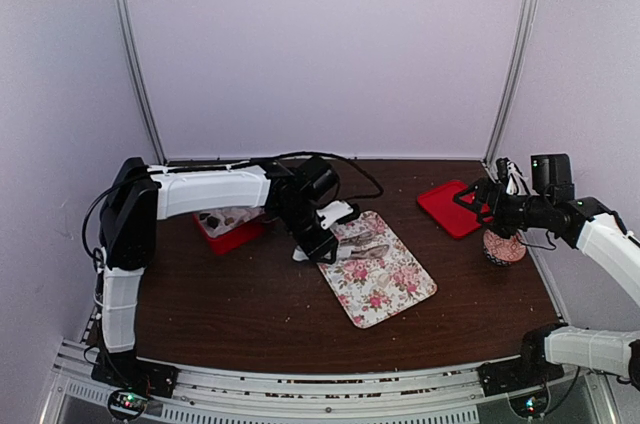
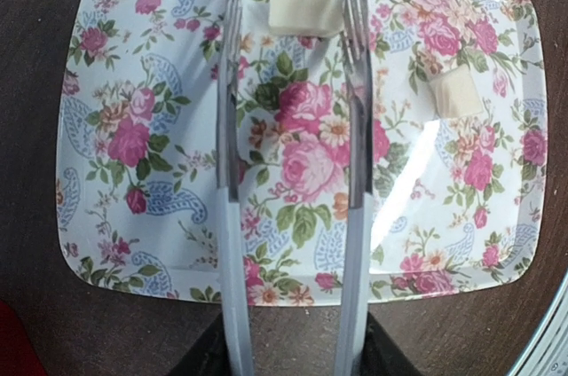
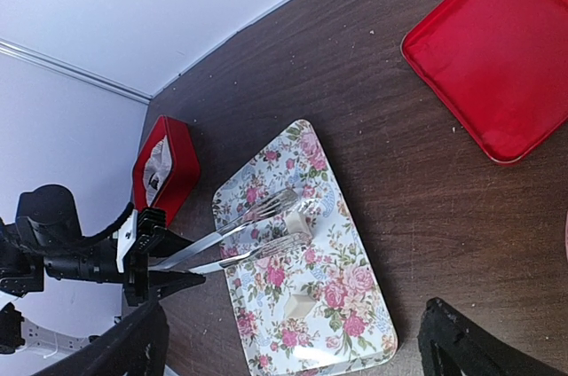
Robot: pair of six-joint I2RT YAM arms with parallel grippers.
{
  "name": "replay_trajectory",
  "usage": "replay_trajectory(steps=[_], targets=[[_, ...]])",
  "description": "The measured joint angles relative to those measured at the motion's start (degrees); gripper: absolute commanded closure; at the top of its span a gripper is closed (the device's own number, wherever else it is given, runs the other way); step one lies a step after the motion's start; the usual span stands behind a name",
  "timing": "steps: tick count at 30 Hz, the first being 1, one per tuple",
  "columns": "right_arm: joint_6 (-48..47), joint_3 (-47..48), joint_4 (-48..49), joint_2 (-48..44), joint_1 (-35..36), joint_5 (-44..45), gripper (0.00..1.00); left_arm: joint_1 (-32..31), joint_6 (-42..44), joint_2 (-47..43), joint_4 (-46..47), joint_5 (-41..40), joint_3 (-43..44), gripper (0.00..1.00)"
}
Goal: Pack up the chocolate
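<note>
Two light tan chocolate lumps lie on the rose-printed tray (image 2: 133,216). One chocolate (image 2: 304,12) sits near the far edge, the other (image 2: 457,92) to its right. My left gripper (image 2: 291,354) holds a pair of metal tongs (image 2: 229,128), whose two arms reach out over the tray. Their forked tips stand on either side of the far chocolate, the left tip a little apart from it. From above, the left gripper (image 1: 320,239) is at the tray's (image 1: 390,289) left corner. My right gripper (image 1: 478,199) hangs open and empty at the right.
A red box (image 1: 235,229) with white paper inside stands left of the tray. A flat red lid (image 1: 450,206) lies at the back right, beside the right gripper. A round pink patterned object (image 1: 503,247) sits under the right arm.
</note>
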Motion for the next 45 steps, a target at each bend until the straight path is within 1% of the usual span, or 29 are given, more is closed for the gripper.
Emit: replay_trajectory(steps=[7, 15, 20, 25, 29, 36, 41, 45], targets=[[0.0, 0.1, 0.1, 0.3, 0.0, 0.0, 0.00, 0.0, 0.7, 0.6, -1.6, -0.3, 1.6, 0.69], [0.0, 0.1, 0.2, 0.7, 0.0, 0.0, 0.00, 0.4, 0.5, 0.0, -2.5, 0.2, 1.1, 0.73], [0.0, 0.1, 0.5, 0.7, 0.0, 0.0, 0.00, 2.3, -1.0, -4.4, -2.6, 1.4, -2.2, 0.74], [0.0, 0.1, 1.9, 0.9, 0.0, -0.3, 0.00, 5.0, -2.6, -10.9, -2.3, 2.3, -5.7, 0.75], [0.0, 0.1, 2.9, 1.9, 0.0, -1.0, 0.00, 9.6, -4.2, -17.3, -1.2, 3.3, -10.5, 0.75], [0.2, 0.0, 4.0, 2.7, 0.0, -1.7, 0.00, 22.6, -7.0, -28.1, -0.1, 3.9, -20.1, 0.74], [0.2, 0.0, 4.1, 3.2, 0.0, -1.7, 0.00, 31.0, -8.7, -31.3, 0.1, 4.0, -23.5, 0.74], [0.2, -0.1, 4.1, 3.2, 0.0, -1.8, 0.00, 34.3, -9.4, -31.0, 0.2, 4.0, -24.1, 0.74]])
